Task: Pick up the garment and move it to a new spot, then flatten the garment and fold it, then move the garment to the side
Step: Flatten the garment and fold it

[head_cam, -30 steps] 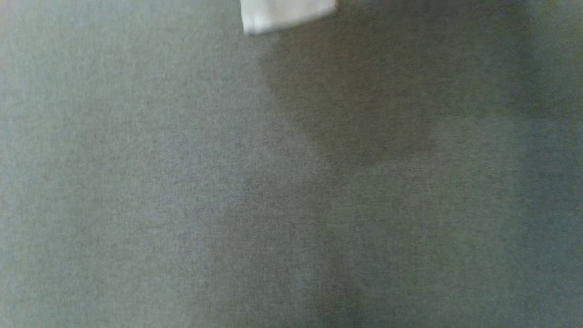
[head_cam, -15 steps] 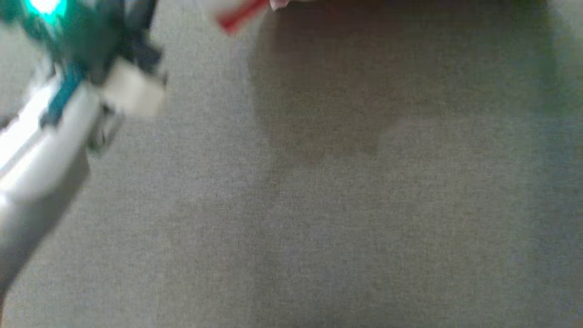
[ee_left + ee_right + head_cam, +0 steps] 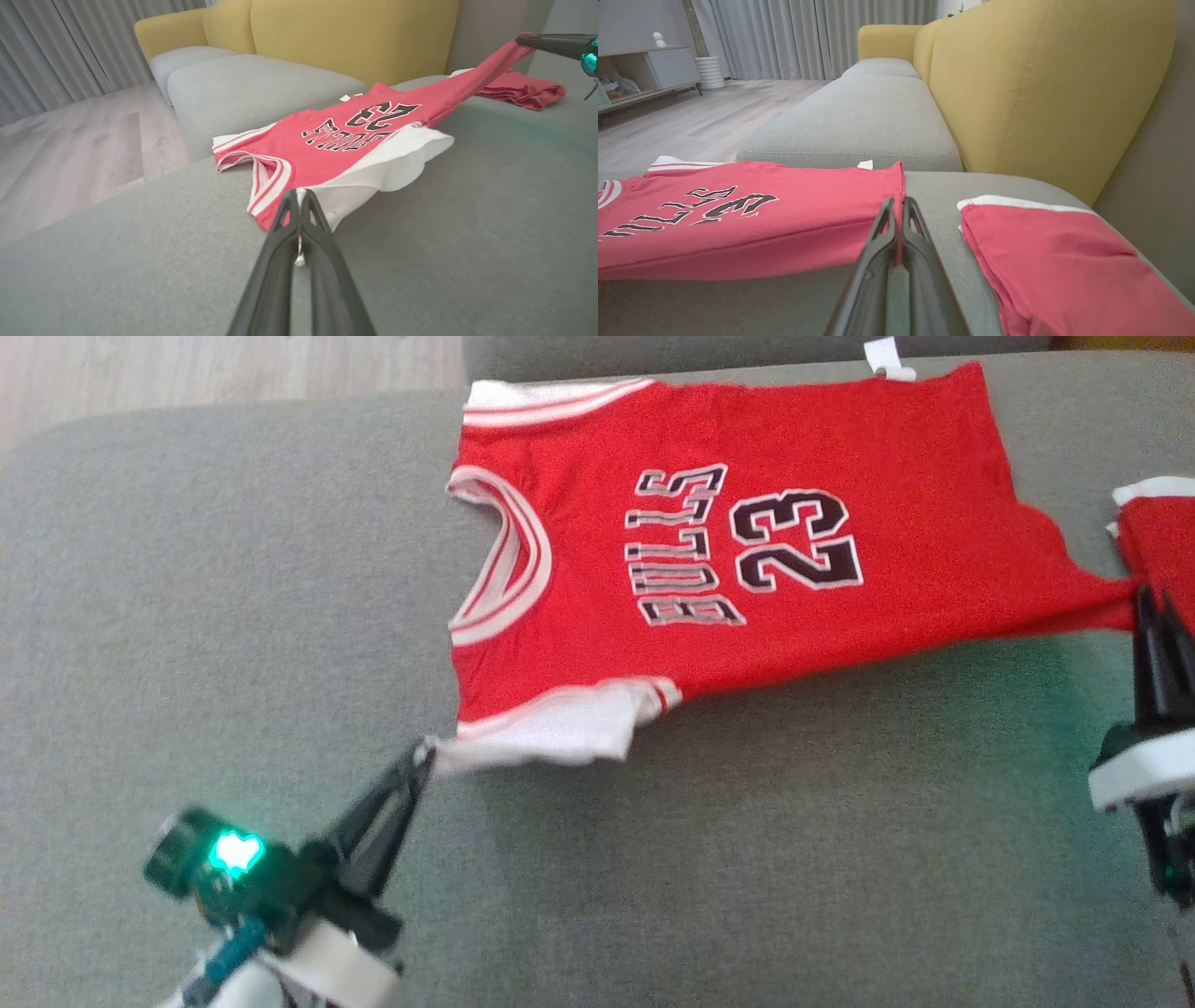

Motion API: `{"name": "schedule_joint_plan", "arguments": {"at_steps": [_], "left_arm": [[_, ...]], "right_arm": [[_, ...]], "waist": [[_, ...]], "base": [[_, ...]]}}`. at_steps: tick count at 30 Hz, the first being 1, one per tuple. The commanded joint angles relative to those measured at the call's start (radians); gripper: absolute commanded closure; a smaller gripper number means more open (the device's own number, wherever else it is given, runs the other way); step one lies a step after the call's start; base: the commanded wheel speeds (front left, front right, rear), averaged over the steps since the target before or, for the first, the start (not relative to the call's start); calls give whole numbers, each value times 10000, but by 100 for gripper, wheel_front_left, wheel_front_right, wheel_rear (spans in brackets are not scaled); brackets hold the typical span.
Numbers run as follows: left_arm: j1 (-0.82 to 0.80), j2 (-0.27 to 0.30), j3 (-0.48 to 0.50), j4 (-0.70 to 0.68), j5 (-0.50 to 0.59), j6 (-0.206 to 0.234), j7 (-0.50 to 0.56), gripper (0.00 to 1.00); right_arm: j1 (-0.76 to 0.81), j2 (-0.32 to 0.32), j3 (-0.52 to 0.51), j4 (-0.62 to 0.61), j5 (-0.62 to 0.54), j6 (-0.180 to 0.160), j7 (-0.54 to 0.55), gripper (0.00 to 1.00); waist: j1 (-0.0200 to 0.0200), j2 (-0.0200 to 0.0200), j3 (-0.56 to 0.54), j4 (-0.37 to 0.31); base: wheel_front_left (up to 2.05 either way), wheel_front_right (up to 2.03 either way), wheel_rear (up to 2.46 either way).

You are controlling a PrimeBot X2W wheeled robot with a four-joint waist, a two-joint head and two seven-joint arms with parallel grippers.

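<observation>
A red jersey [image 3: 747,541] printed BULLS 23, trimmed in white, lies spread on the grey sofa seat [image 3: 233,597]. My left gripper [image 3: 425,756] is shut on the white shoulder corner at the near left. In the left wrist view the left gripper [image 3: 300,196] pinches that white edge, and the jersey [image 3: 336,144] stretches away from it. My right gripper [image 3: 1153,602] is shut on the jersey's bottom corner at the right, lifting it taut. The right wrist view shows the right gripper [image 3: 896,205] closed on the red hem of the jersey [image 3: 752,214].
A second folded red garment [image 3: 1158,537] lies at the right edge of the seat, beside my right gripper, also seen as a red garment [image 3: 1055,261]. Yellow sofa backrest [image 3: 1041,84] rises behind. Wooden floor [image 3: 70,140] lies beyond the seat's left edge.
The head camera has swung, so the picture went from blurred grey fabric to the jersey and both grippers. I cannot tell whether the things themselves moved.
</observation>
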Motion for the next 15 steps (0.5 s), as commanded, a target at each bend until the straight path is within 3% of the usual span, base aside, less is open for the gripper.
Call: {"name": "schedule_joint_plan", "arguments": {"at_steps": [1, 8, 15], "left_arm": [[59, 524, 300, -563, -120, 237, 102, 100], [611, 825, 141, -1323, -501, 324, 503, 100], [-1453, 641, 622, -689, 319, 64, 754, 100]], "right_arm": [[270, -84, -86, -506, -63, -9, -56, 100], [1000, 190, -183, -910, -90, -9, -56, 100], [98, 275, 37, -489, -177, -9, -56, 100]], "waist": [[3, -1, -96, -164], [3, -1, 52, -399], [3, -1, 719, -574]], "base": [[0, 0, 0], [0, 0, 0], [0, 0, 0]]}}
